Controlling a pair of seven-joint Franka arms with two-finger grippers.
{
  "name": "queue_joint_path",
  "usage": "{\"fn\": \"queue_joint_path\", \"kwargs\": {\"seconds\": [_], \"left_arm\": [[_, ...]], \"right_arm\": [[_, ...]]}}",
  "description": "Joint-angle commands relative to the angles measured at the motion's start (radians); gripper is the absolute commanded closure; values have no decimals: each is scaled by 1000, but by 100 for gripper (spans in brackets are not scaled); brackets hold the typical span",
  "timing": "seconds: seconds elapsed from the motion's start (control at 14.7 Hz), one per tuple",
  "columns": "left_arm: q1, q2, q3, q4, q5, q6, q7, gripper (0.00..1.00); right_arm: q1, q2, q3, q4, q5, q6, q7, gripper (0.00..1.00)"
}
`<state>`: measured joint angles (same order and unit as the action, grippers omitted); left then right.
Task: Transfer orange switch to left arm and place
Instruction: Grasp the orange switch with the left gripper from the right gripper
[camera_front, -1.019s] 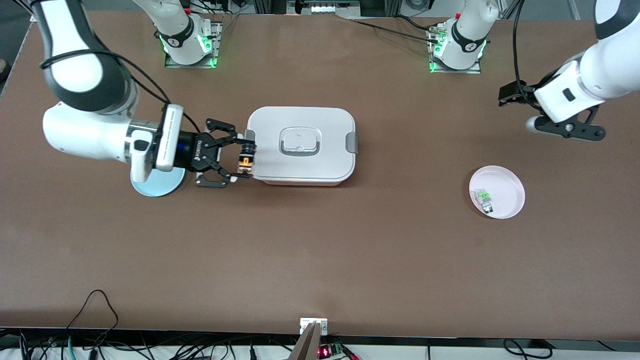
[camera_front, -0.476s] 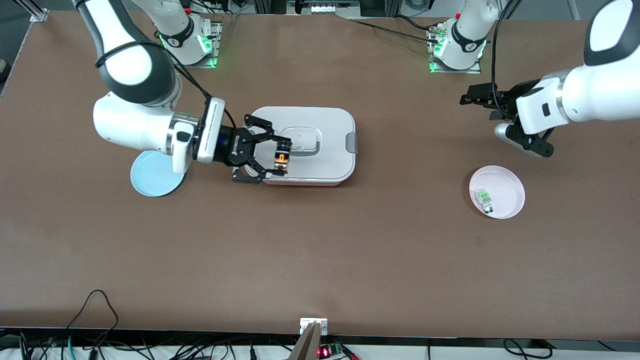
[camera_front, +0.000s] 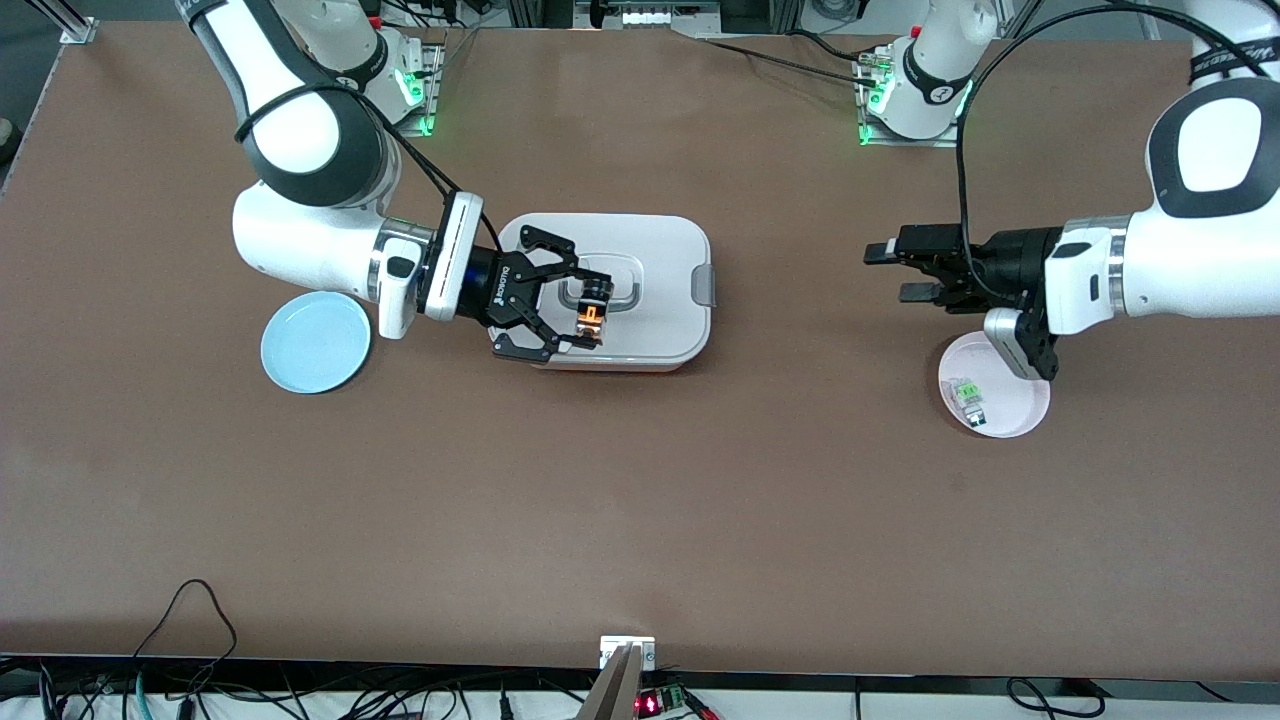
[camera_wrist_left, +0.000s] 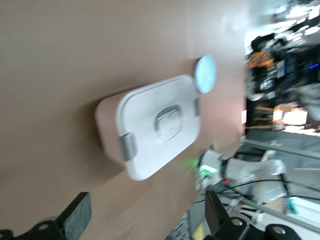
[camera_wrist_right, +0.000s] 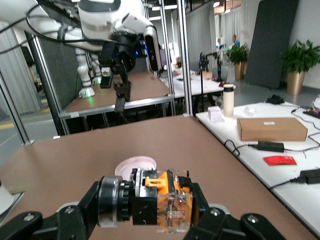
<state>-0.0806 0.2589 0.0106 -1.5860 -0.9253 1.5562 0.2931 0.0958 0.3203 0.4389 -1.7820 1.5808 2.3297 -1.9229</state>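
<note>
Right gripper (camera_front: 572, 312) clamped on switch (camera_front: 591, 317), advanced from box (camera_front: 640, 335) edge to over lid, table centre. Left gripper (camera_front: 885, 271), fingers apart, swung in above pink plate (camera_front: 1020, 400) edge. Handover approaching.

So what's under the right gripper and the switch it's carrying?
The large white lidded box lies under the right gripper, which holds the small black-and-orange switch over the lid's grey-outlined recessed handle. The gripper covers part of the handle.

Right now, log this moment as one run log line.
right gripper: shut on orange switch, over box | left gripper: open, facing box | pink plate: green component
</note>
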Motion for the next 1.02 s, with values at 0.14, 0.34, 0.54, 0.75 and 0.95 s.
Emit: {"fn": "queue_joint_path", "kwargs": {"seconds": [0.14,0.34,0.54,0.75,0.95], "left_arm": [[12,118,2,8,-357,79,135,0],[-46,160,-3,9,-452,154,205,0],[-129,204,-6,21,-602,220,256,0],[-189,203,-4,6,-609,275,258,0],[-234,203,-8,9,-629,355,256,0]], "right_arm": [[-4,-7,24,-13,84,17,-67,58],[-4,-7,43,-14,84,17,-67,58],[-4,-9,60,-14,87,43,-67,58],[-4,-7,66,-14,90,62,-67,58],[4,-7,66,-14,90,63,-65,58]]}}
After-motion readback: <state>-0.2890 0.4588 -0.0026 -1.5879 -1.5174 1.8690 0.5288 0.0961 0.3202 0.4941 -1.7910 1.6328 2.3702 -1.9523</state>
